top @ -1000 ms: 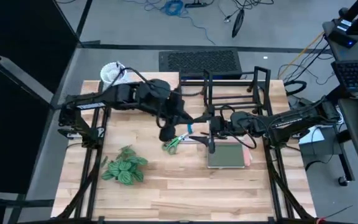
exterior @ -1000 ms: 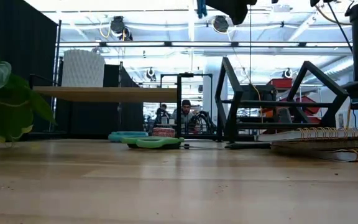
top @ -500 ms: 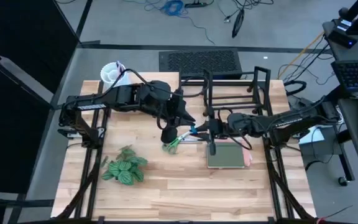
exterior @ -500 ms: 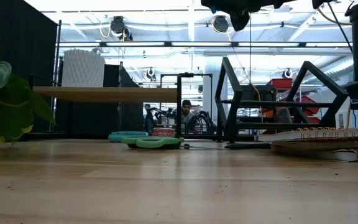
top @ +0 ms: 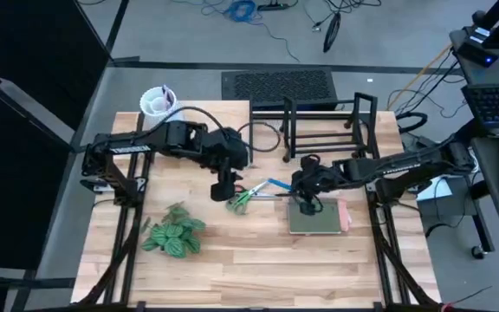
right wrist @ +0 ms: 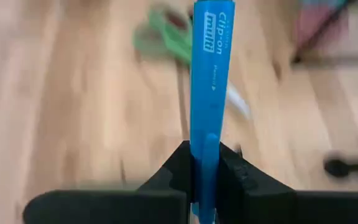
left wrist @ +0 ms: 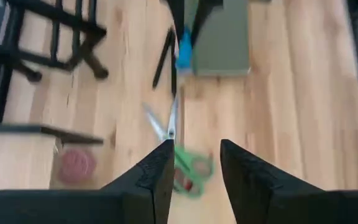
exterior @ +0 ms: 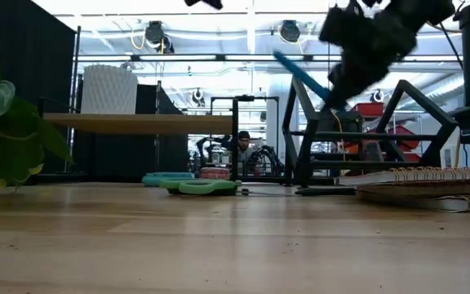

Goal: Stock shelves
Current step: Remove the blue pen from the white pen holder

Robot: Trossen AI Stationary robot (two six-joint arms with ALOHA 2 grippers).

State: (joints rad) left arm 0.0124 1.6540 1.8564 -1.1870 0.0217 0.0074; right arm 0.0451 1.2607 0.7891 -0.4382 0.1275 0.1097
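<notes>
The right gripper (right wrist: 205, 163) is clamped on a blue pen (right wrist: 207, 68), which sticks out past its fingertips; in the high view that gripper (top: 300, 184) sits at centre frame, at the upper left corner of a green notebook (top: 317, 217); in the low view the pen (exterior: 300, 77) slants through the upper middle, well above the table (exterior: 235, 245). The left gripper (left wrist: 196, 163) hangs with its fingers spread and nothing between them, over green scissors (left wrist: 188, 167); from above it (top: 223, 188) is just left of the scissors (top: 243, 198). The black rack (top: 323, 128) stands at the top centre of the table (top: 249, 269); the wooden riser (exterior: 137, 122) shows at left in the low view, a white cup (exterior: 109, 89) on top. A leafy plant (top: 174, 232) lies lower left.
</notes>
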